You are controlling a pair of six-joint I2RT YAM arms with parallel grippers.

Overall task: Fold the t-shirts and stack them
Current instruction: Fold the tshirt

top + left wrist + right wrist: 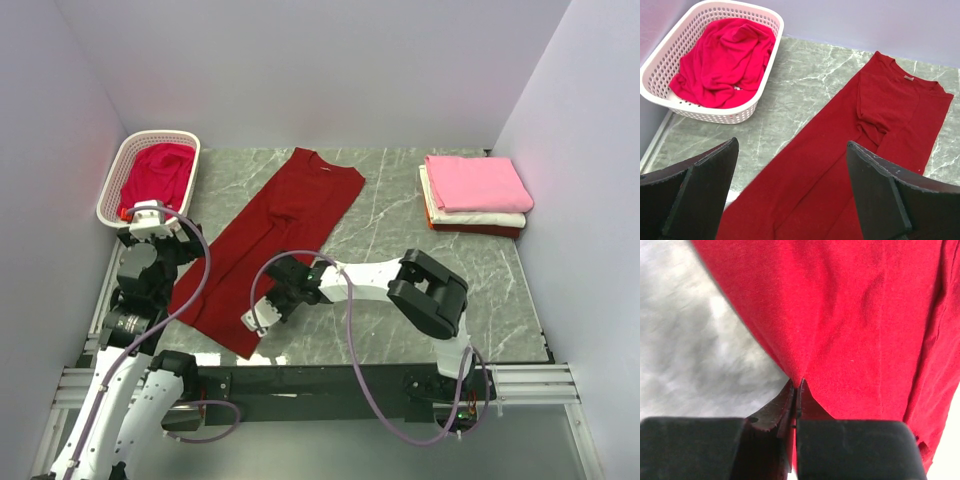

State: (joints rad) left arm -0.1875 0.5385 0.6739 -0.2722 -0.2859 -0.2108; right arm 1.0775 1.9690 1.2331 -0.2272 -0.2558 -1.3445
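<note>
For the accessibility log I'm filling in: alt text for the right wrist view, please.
The right pincer is shut on an edge of the dark red t-shirt, whose cloth fills most of the view. The blurred grey marble table shows at the left.

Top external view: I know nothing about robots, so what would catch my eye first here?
A long dark red t-shirt lies diagonally across the middle of the grey table, its right side edge pinched in the right gripper. At far left a crimson shirt is heaped in a white basket. At far right a pink folded shirt tops a white folded shirt.
</note>
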